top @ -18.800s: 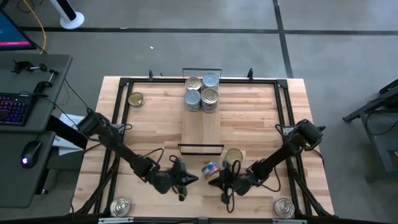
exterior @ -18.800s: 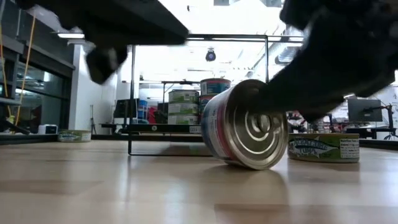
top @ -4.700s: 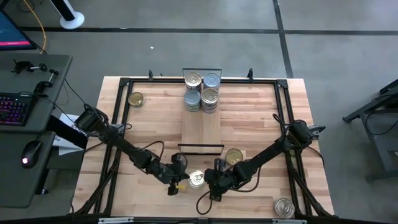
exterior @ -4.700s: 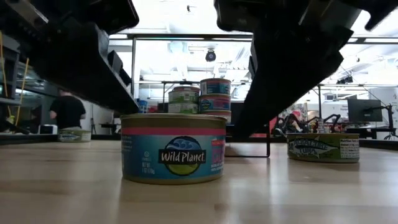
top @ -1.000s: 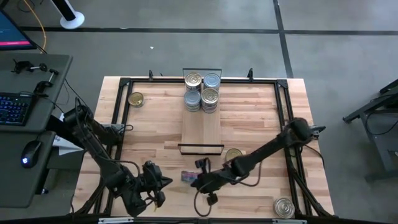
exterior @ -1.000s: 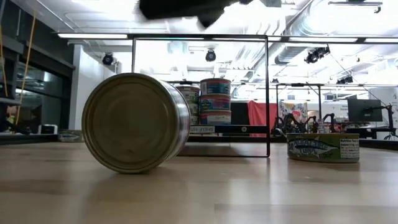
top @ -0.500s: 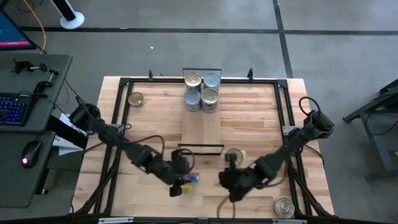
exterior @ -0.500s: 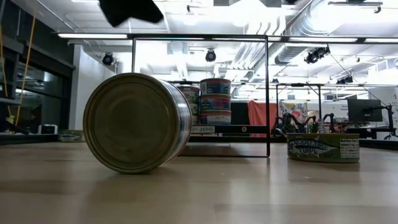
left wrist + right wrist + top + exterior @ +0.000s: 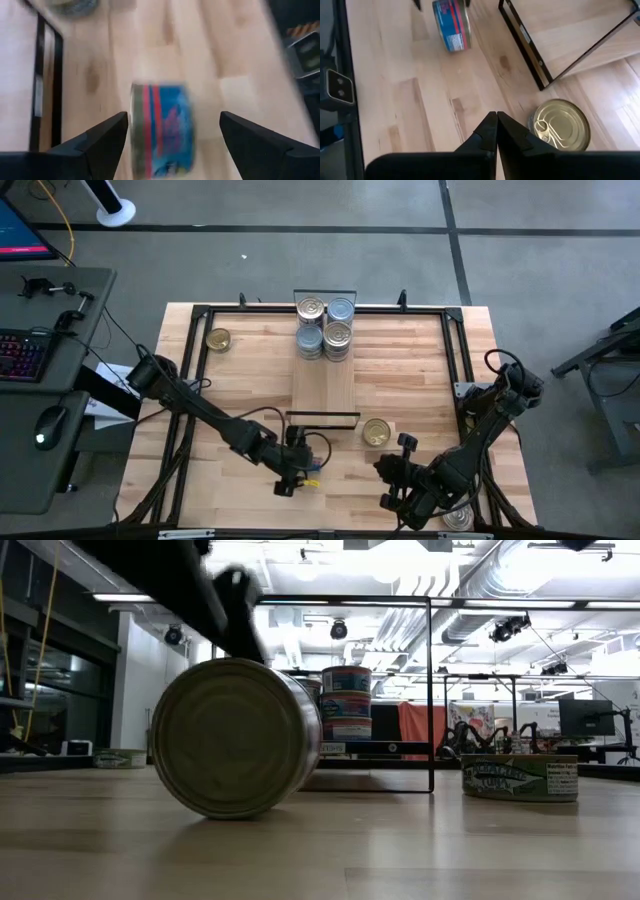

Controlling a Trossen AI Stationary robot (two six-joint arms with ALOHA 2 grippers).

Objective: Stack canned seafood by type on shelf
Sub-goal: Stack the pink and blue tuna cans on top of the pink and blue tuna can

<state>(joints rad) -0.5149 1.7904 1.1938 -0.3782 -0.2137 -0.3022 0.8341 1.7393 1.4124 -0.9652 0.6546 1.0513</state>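
A blue-and-red tin (image 9: 161,131) lies on its side on the tabletop, resting on its round wall, its gold end (image 9: 235,735) toward the near edge. My left gripper (image 9: 298,470) slants down over it, open, with one finger (image 9: 107,135) on each side of the tin and a gap showing beside each. My right gripper (image 9: 496,127) is shut on nothing, near the front right (image 9: 386,468). The shelf (image 9: 325,385) carries several stacked tins (image 9: 325,325) at its far end. A gold-topped tin (image 9: 376,432) lies flat beside the shelf's near wire frame (image 9: 322,418).
One gold-topped tin (image 9: 217,339) sits at the far left, another tin (image 9: 457,515) at the near right corner. A black frame (image 9: 200,310) runs around the tabletop. Bare wood lies to the left and right of the shelf.
My left gripper has come from the near left corner toward the right and down, rolling as it went, and now straddles the lying tin. My right gripper, still shut, has drawn away from that tin toward the near right and risen. The tin has rolled slightly rightward.
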